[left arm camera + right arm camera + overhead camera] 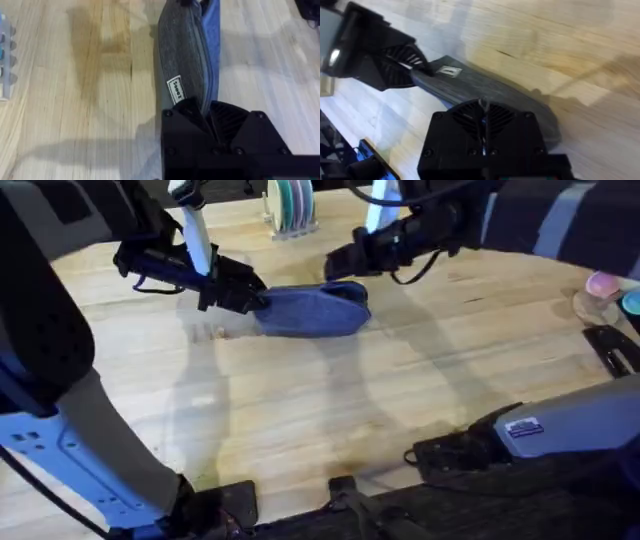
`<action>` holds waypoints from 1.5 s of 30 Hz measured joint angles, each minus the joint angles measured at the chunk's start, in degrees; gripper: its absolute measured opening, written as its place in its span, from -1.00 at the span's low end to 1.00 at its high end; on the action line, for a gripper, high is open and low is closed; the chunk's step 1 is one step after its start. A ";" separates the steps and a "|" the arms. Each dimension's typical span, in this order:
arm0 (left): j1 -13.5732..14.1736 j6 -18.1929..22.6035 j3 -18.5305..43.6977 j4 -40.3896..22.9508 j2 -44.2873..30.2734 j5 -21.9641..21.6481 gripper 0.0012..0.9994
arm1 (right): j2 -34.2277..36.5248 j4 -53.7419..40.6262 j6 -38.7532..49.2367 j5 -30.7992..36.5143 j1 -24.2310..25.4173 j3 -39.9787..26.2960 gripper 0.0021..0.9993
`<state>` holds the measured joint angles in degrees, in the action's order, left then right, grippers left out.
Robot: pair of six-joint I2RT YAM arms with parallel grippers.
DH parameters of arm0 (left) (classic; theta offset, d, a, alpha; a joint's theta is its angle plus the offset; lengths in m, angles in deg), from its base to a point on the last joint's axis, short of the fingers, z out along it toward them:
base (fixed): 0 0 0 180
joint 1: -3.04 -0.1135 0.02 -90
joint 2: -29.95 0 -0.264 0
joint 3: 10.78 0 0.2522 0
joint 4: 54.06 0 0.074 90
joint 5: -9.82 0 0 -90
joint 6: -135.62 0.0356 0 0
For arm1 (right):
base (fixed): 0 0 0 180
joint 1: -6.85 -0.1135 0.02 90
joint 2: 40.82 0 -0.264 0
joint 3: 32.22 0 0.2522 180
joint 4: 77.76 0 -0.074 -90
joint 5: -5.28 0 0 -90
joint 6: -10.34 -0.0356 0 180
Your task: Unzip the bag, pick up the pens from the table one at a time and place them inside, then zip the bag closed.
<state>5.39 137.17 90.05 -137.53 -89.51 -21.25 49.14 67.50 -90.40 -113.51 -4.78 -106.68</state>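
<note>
The blue-grey bag (315, 310) lies on the table (300, 410) at the back middle. My left gripper (255, 298) is shut on the bag's left end; in the left wrist view its black fingers (192, 117) pinch the fabric edge of the bag (187, 55) just past a small white label. My right gripper (337, 265) sits over the bag's far right end. In the right wrist view it (483, 112) is shut on a small metal zipper pull on top of the bag (460, 87), with the left gripper (395, 65) at the far end. The pens are out of view.
A rack of round coloured discs (290, 205) stands at the back edge behind the bag. A pink thing (603, 284) and a black tool (612, 348) lie at the far right. Bare wood stretches in front of the bag.
</note>
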 joint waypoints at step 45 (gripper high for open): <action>0.38 0.02 0.00 -2.05 0.00 -0.28 -0.92 | -8.18 -12.06 8.90 12.49 16.84 3.42 0.64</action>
<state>5.77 137.19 90.05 -139.59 -89.51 -21.53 40.95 55.44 -81.51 -101.02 12.06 -103.27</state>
